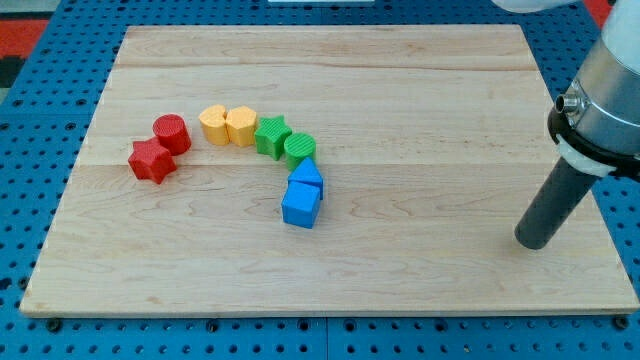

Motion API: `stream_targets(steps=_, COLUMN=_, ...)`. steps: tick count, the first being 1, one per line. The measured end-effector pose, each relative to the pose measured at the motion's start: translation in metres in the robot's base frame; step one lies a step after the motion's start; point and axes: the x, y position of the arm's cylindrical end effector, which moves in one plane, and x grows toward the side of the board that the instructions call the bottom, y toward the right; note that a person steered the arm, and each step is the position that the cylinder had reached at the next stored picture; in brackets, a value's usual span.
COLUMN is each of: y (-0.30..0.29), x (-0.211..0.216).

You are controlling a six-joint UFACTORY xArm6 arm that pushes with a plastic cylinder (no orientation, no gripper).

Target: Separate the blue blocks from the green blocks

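Observation:
A blue cube [300, 204] lies near the board's middle with a second blue block [306, 175] touching it just above. A green cylinder [299, 149] touches the upper blue block. A green star [271, 135] sits to the cylinder's upper left. My tip [533, 241] rests on the board at the view's right, far to the right of the blue and green blocks and touching none of them.
Two yellow blocks [214, 124] [241, 126] sit left of the green star. A red cylinder [171, 132] and a red star [151, 160] lie further left. The wooden board [330, 270] rests on a blue pegboard. The arm's grey body [610, 90] looms at the upper right.

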Motion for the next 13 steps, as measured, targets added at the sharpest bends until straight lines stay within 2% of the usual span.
stream_targets(steps=10, y=-0.004, x=0.0)
stream_targets(steps=13, y=-0.071, x=0.0)
